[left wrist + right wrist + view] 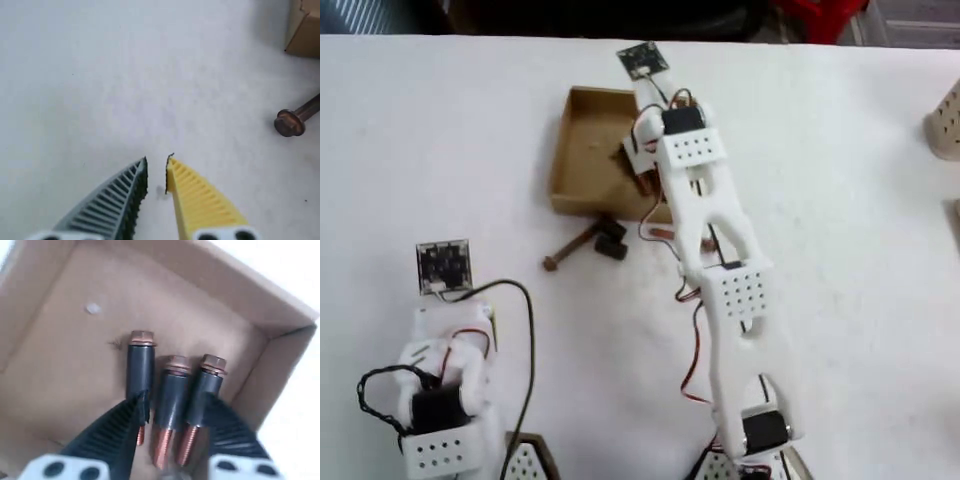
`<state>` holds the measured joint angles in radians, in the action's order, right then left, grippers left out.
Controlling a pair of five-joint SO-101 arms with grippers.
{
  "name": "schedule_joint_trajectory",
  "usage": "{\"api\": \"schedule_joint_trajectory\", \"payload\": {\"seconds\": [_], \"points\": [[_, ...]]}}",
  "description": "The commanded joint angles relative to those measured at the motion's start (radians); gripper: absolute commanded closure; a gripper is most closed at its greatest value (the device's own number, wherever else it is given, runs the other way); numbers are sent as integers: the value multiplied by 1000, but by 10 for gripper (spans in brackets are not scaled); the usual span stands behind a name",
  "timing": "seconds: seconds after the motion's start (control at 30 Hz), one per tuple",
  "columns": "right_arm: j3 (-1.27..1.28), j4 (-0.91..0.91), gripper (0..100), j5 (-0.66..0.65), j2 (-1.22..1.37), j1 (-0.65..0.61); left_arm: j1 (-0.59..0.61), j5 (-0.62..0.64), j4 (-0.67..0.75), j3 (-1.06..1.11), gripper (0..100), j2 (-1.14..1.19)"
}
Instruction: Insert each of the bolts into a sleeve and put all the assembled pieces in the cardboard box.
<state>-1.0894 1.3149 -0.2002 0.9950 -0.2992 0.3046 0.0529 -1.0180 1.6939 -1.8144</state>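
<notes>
Inside the cardboard box [60,340] lie three assembled pieces side by side, each a copper bolt in a black sleeve [139,365]. My right gripper [175,412] hangs open just above them, its fingers astride the two nearer pieces [172,395]. In the high view the right arm [695,200] stretches over the box [582,150]. In front of the box a loose bolt [570,252] lies next to a loose black sleeve [612,243]. My left gripper [156,172] is slightly open and empty over bare table, well short of the bolt [295,119].
The left arm [445,390] sits at the near left of the white table [440,150]. A beige perforated object [945,125] stands at the right edge. A corner of the box [305,30] shows in the left wrist view.
</notes>
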Motion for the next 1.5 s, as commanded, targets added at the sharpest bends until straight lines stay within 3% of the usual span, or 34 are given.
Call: {"api": "schedule_joint_trajectory", "payload": {"seconds": [0.0,0.23,0.33,0.63,1.17,1.47], "points": [[-141,76,784,-18,7,7,10,-12,3,-2,898,-8],[-371,305,981,-18,19,-2,10,-12,3,-2,898,-8],[-505,467,959,-20,28,-28,10,-12,3,-2,898,-8],[-500,463,983,-14,-13,-22,10,-12,3,-2,898,-8],[338,453,981,-23,-516,-134,10,-12,5,-2,898,-8],[758,344,981,-133,-737,-237,10,-12,3,-2,898,-8]]}}
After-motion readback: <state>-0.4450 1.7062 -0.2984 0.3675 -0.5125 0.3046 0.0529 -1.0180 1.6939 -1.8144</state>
